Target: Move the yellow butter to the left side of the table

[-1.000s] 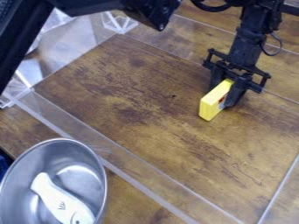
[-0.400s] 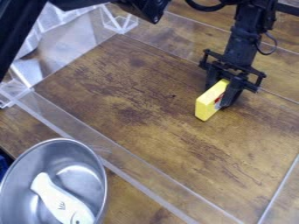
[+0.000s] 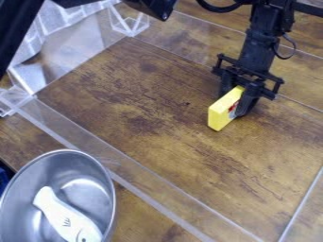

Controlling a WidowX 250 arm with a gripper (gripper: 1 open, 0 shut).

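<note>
The yellow butter (image 3: 225, 110) is a small bright yellow block, tilted, at the right middle of the dark wood table (image 3: 139, 123). My gripper (image 3: 243, 97) comes down from the upper right and is shut on the block's upper end. The lower end of the block sits at or just above the tabletop; I cannot tell whether it touches. The label on its face shows only in part from this angle.
A round metal bowl (image 3: 57, 203) holding a white spoon-like object (image 3: 57, 213) stands at the lower left, outside the clear acrylic edging (image 3: 151, 203). Dark equipment and a white frame (image 3: 51, 57) occupy the upper left.
The gripper and the yellow butter have shifted slightly left. The grip has stayed shut.
</note>
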